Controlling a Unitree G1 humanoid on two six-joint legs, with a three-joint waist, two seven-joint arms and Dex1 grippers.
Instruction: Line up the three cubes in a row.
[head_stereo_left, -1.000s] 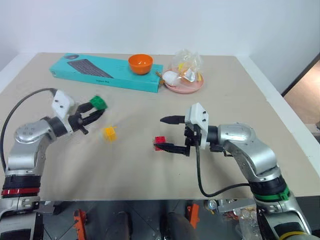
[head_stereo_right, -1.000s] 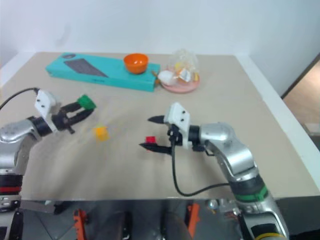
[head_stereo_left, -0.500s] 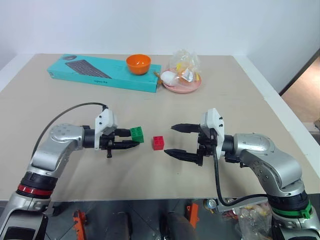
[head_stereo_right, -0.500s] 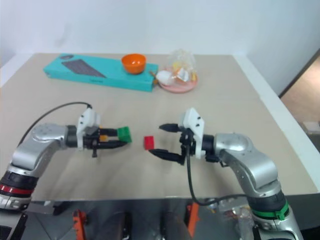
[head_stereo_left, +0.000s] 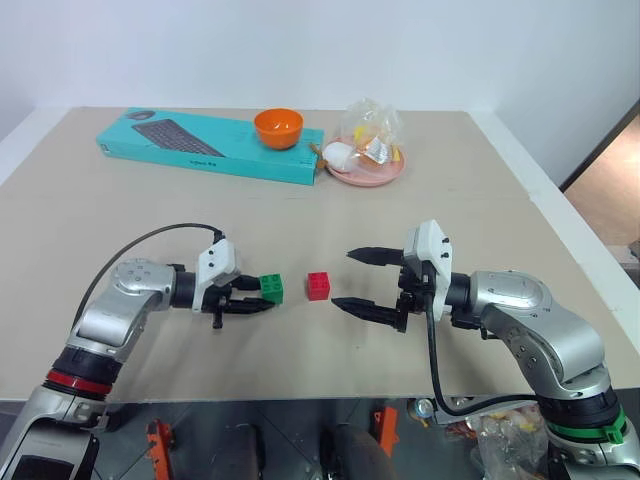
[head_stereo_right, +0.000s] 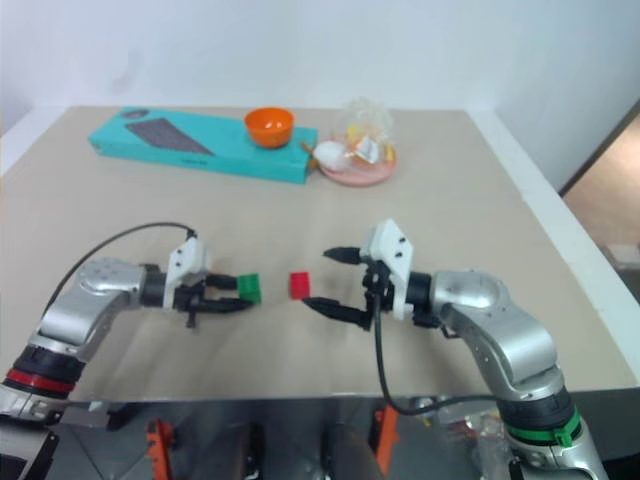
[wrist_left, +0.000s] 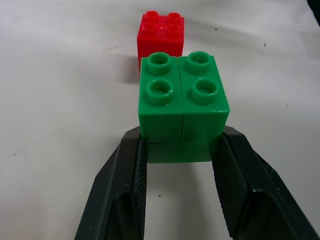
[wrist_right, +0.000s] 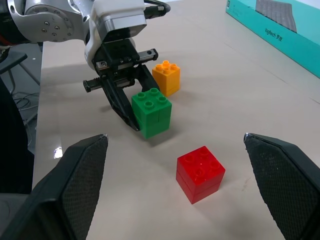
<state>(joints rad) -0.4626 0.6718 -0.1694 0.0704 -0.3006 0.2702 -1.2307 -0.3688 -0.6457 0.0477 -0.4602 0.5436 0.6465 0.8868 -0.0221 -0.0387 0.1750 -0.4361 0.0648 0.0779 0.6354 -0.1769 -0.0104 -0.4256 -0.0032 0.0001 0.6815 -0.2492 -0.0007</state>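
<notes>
The green cube (head_stereo_left: 271, 288) is gripped between the closed jaws of the left gripper (head_stereo_left: 256, 298), low over the surface (head_stereo_left: 450, 180). The red cube (head_stereo_left: 319, 286) is placed just to its right. The yellow-orange cube (wrist_right: 166, 77) is seen behind the green one. The right gripper (head_stereo_left: 360, 282) is held with jaws wide open, right of the red cube.

yellow-orange cube (wrist_right: 166, 77) partly behind green cube (wrist_right: 151, 112)

Silver arms, white wrist blocks, black cables, black-fingered tools.
</notes>
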